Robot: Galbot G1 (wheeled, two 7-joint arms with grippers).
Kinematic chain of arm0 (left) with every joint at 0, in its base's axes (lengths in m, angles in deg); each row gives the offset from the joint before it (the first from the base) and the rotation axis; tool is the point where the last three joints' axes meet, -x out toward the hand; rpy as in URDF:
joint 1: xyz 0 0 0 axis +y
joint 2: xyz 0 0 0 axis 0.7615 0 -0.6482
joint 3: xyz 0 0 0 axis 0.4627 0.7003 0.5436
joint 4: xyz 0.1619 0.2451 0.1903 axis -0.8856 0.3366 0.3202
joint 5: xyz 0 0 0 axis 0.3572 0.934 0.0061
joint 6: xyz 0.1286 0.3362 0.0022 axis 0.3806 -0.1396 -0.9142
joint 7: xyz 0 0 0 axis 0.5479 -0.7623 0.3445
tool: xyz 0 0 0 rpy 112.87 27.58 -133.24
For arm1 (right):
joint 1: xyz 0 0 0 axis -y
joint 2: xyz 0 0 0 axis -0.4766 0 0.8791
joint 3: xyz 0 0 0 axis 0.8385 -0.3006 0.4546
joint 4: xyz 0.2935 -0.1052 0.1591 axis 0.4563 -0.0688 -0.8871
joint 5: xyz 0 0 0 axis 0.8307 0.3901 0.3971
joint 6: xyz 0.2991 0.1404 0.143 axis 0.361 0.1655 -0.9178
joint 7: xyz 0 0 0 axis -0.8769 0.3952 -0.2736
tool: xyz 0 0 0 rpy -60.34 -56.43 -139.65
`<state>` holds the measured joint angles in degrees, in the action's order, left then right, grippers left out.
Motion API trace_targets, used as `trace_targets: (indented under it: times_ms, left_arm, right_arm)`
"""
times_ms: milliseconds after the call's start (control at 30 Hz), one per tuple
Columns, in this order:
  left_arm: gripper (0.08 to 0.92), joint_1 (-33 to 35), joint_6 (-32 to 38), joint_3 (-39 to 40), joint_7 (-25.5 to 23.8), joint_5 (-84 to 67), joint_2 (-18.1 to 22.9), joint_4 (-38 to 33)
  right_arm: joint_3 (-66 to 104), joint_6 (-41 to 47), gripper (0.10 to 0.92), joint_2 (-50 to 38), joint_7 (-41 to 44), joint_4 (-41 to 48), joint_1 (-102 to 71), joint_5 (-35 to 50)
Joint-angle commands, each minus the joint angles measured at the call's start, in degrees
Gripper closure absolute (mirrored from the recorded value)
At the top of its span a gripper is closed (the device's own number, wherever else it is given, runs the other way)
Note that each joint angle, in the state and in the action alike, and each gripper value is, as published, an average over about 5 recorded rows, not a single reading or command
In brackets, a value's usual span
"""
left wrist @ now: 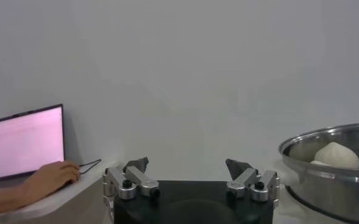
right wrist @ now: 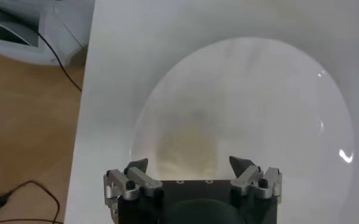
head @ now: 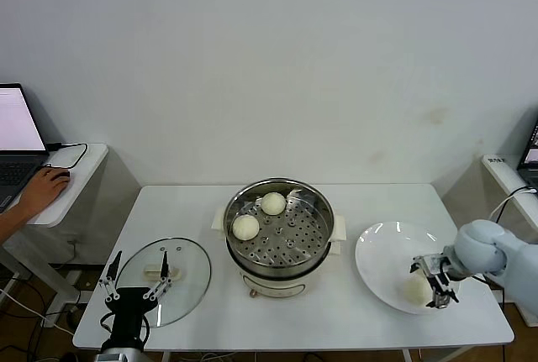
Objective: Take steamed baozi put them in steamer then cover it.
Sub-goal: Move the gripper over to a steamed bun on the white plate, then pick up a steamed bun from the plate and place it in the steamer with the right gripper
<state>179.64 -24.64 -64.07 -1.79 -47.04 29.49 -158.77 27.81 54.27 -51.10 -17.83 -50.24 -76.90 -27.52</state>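
Two steamed baozi (head: 245, 227) already sit on the steamer (head: 279, 236) tray; one more lies on the white plate (head: 382, 253). The right gripper (head: 437, 282) straddles it, fingers spread, not yet closed. The cover (head: 164, 280) lies on the counter (head: 353, 198) beneath the idle, open-fingered left gripper (head: 137, 281), so covering remains.

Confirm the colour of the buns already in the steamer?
Cream-white, smooth, no pattern: two baozi on the steamer's perforated tray. Head view shows it best.

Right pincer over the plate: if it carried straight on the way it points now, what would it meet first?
The right pincer, jaws open, points down at the baozi lying on the white plate. It would most likely meet that bun first, then the plate beneath, though the remaining gap is hard to judge.
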Motion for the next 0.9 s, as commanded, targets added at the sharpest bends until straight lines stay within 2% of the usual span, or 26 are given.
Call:
trace_targets:
  times_ms: [33, 567, 700, 900]
  left_arm:
    - [0.177, -0.20, -0.02, 0.16, 0.02, 0.05, 0.10, 0.34]
    - [0.177, -0.37, -0.03, 0.12, 0.08, -0.05, 0.10, 0.22]
    - [0.177, -0.60, -0.12, 0.18, 0.08, -0.08, 0.07, 0.00]
    - [0.177, -0.78, -0.09, 0.46, 0.08, -0.10, 0.05, -0.27]
  right_arm:
    - [1.47, 0.30, 0.235, 1.63, -0.60, 2.26, -2.37, -1.33]
    - [0.91, 1.15, 0.350, 1.89, 0.08, 2.06, 0.02, -0.39]
    - [0.07, 1.17, 0.391, 1.21, 0.65, 1.17, 3.87, 1.34]
    - [-2.43, 1.64, 0.412, 0.58, 1.71, 0.17, 14.42, 5.78]
